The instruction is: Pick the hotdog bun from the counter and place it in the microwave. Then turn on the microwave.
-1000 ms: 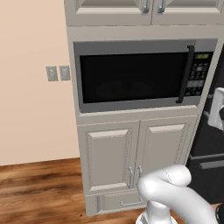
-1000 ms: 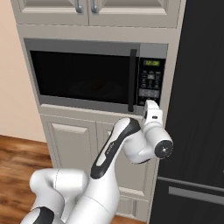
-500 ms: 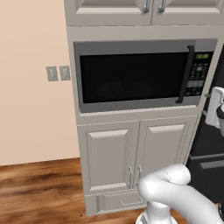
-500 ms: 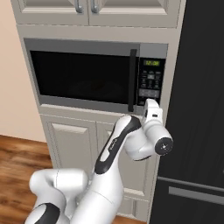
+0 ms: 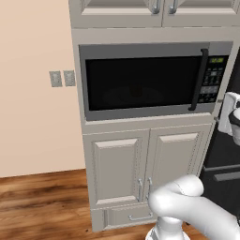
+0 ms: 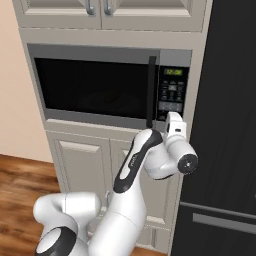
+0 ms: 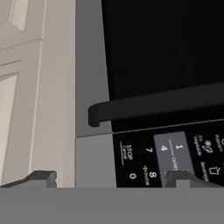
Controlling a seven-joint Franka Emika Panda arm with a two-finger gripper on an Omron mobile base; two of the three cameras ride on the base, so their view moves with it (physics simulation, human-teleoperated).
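Observation:
The microwave (image 5: 140, 82) (image 6: 95, 85) is built into pale cabinets, and its black glass door (image 7: 166, 43) is closed. Its black bar handle (image 6: 151, 90) (image 7: 153, 105) sits beside the dark keypad (image 6: 171, 92) (image 7: 175, 153), whose display glows green. My gripper (image 7: 111, 179) (image 6: 172, 119) is open, holds nothing, and hovers just in front of the keypad's lower corner, at the foot of the handle. The hand also appears at the right edge of the left base view (image 5: 232, 110). The hotdog bun and the counter are out of view.
A tall black fridge (image 6: 225, 125) (image 5: 225, 159) stands directly right of the microwave column. Pale cabinet doors (image 5: 140, 164) lie below it and more (image 6: 100, 7) above. Wall switches (image 5: 62, 78) are on the beige wall to the left, over a wood floor (image 5: 37, 201).
The hand has edged slightly upward near the keypad. The jaws remain open and the microwave door stays closed.

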